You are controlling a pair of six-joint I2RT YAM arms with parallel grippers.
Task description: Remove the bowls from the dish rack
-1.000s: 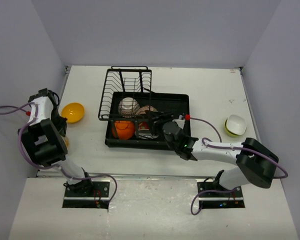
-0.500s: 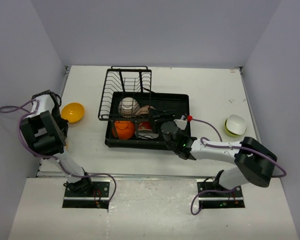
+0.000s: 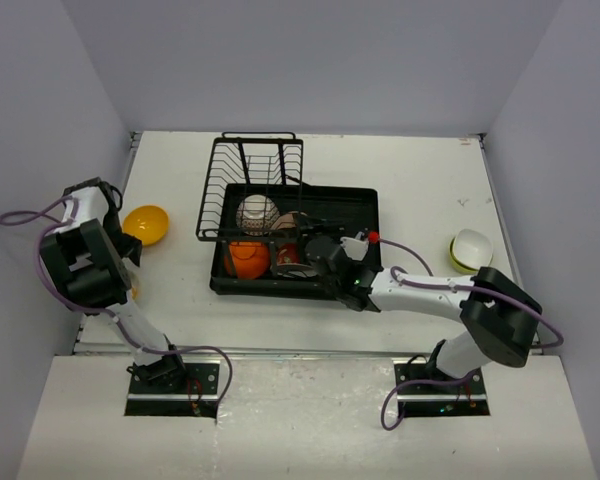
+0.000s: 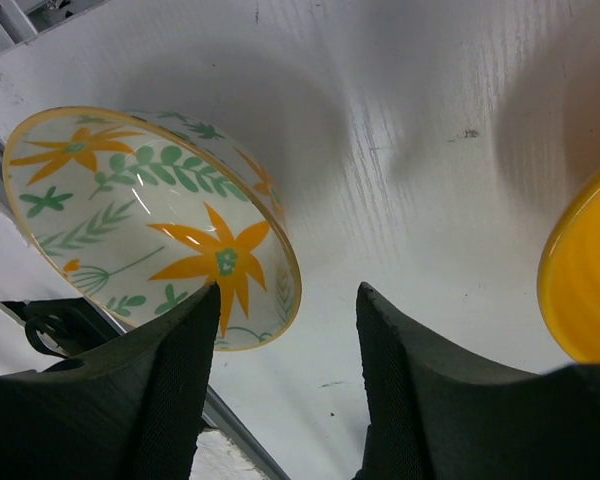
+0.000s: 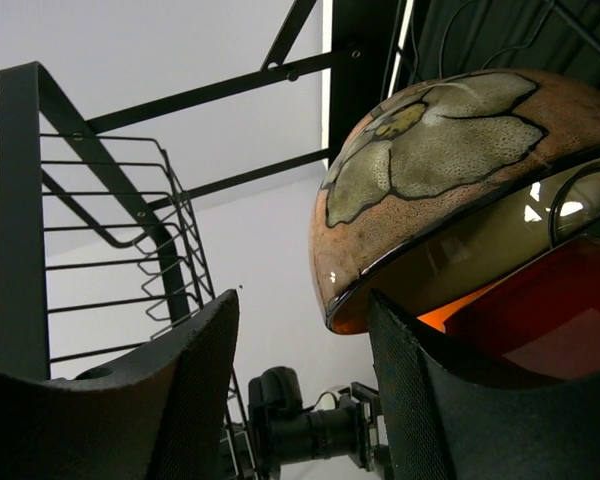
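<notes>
White counter [image 3: 420,170], painted grain visible close up, one dark speck [image 4: 470,133] on it. Pale grey walls [image 3: 310,60] enclose left, back, right.

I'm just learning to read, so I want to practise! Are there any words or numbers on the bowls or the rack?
There is no text to read: no words, numbers, brands or signs show in any view.
The floral bowl has only orange flowers and green leaves.
The brown bowl has only a painted flower.
The dish rack and the yellow bowl are plain.
</notes>
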